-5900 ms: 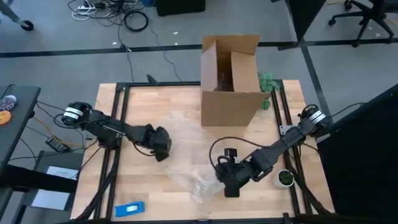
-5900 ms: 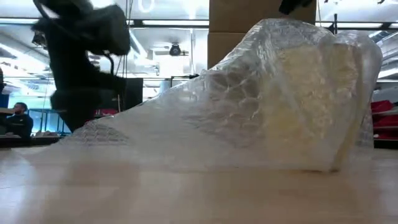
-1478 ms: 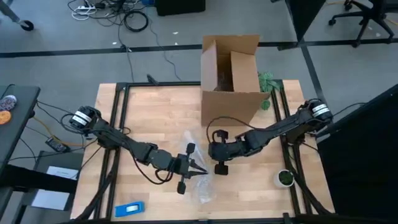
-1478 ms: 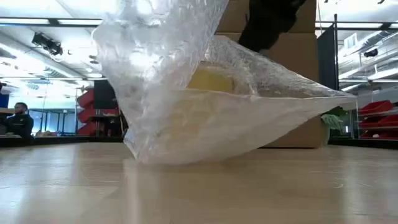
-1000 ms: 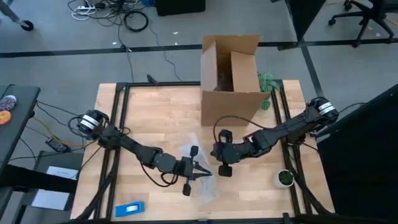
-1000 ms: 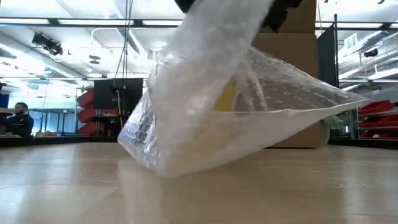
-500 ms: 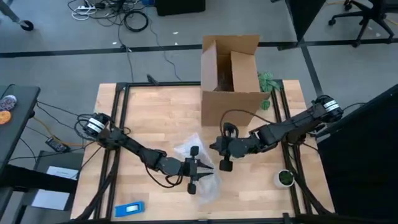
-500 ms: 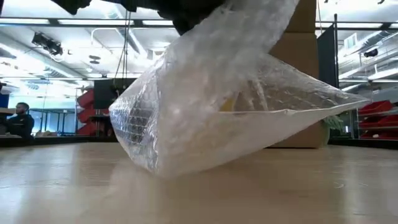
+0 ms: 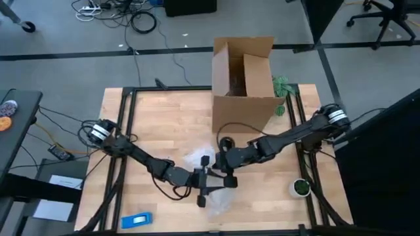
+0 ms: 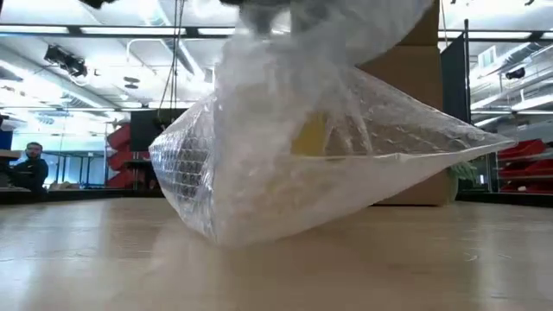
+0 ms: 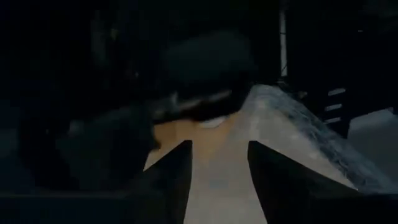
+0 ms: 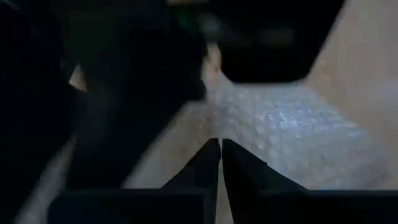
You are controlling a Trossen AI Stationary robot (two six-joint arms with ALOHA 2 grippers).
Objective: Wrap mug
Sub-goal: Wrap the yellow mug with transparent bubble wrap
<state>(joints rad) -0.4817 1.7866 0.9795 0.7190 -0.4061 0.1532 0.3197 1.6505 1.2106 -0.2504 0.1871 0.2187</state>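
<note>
A bundle of clear bubble wrap (image 10: 346, 173) lies on the wooden table (image 9: 157, 118), near its front middle. The yellow mug (image 10: 309, 136) shows dimly through the wrap, inside the bundle. A flap of the wrap (image 10: 320, 34) rises out of the low view's top. My left gripper (image 9: 222, 181) reaches in from the left; its fingers (image 11: 267, 177) stand open with wrap between them and beside one. My right gripper (image 9: 220, 162) comes from the right, just beyond the left one, and is shut at the wrap (image 12: 280, 137). My right gripper has its shut fingertips (image 12: 214, 155) at the edge of the bubble wrap (image 12: 233, 127), coming level from the table's right. The pinched spot is hidden by the fingers. In the low view a flap of the wrap stands raised above the bundle, whose underside rests on the table.
An open cardboard box (image 9: 243, 85) stands at the far middle with a green plant (image 9: 282, 88) beside it. A small dark green round thing with a white rim (image 9: 301, 187) sits at the right edge, a blue object (image 9: 136, 220) at the near left. Bare wood lies far left.
My right gripper has gone toward the table's left, up to the wrap and close beside my left gripper. My left gripper has crept a little toward the right. The wrap's raised flap now stands straighter up; the bundle's base has stayed on the table.
</note>
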